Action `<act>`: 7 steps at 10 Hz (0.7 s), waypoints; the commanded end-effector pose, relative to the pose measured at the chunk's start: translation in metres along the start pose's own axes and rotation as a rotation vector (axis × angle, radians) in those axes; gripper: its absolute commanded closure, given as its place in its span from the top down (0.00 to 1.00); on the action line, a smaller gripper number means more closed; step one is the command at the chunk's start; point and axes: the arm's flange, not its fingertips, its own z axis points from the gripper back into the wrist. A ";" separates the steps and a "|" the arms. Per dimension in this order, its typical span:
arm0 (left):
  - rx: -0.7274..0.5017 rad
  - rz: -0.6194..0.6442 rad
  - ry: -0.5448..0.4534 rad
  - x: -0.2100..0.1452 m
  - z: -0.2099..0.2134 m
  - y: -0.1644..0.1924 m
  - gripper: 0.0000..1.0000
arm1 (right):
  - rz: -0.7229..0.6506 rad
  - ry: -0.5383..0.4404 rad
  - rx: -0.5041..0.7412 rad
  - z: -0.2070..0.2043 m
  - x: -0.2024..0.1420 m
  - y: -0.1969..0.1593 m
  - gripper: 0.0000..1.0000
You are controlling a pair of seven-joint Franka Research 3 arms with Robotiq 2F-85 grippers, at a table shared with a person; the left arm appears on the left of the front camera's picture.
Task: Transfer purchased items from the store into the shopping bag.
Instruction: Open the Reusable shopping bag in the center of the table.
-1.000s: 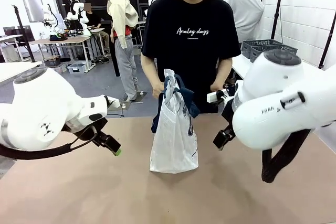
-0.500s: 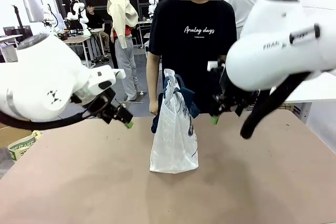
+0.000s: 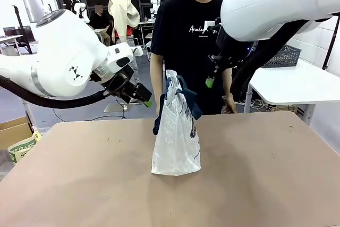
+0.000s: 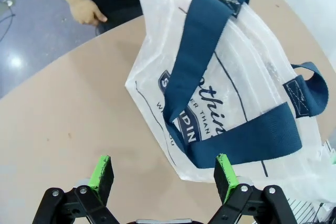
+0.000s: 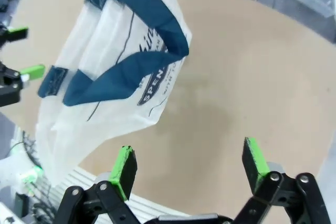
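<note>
Brown table (image 3: 79, 184) in a busy workshop, shopping bag (image 3: 175, 142) upright at its middle.
A person (image 3: 191, 51) in a black shirt stands at the far edge, with grey floor, work desks and a white side table (image 3: 297, 83) bearing a dark openwork crate (image 3: 287, 56) behind. The bag's navy handles droop over its top. The left gripper (image 4: 164, 169) and right gripper (image 5: 191, 163) hang above the table on either side of the bag, jaws spread wide, holding nothing.
</note>
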 end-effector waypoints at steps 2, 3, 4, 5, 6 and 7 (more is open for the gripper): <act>0.015 0.025 0.004 -0.004 0.002 0.001 1.00 | -0.021 0.015 0.014 0.001 -0.005 -0.001 1.00; -0.002 -0.002 0.001 0.000 0.000 0.000 1.00 | 0.000 0.001 0.000 -0.001 0.000 0.000 1.00; -0.052 0.030 0.030 0.005 -0.002 -0.005 1.00 | -0.107 -0.019 0.070 -0.008 0.013 0.000 1.00; -0.094 0.093 0.038 0.019 0.003 -0.007 1.00 | -0.132 -0.024 0.085 -0.006 0.028 0.005 1.00; -0.076 0.153 0.038 0.033 0.009 -0.011 1.00 | -0.177 -0.011 0.078 -0.008 0.048 0.006 1.00; -0.049 0.179 0.010 0.045 0.015 -0.017 1.00 | -0.196 -0.012 0.080 -0.008 0.063 0.009 1.00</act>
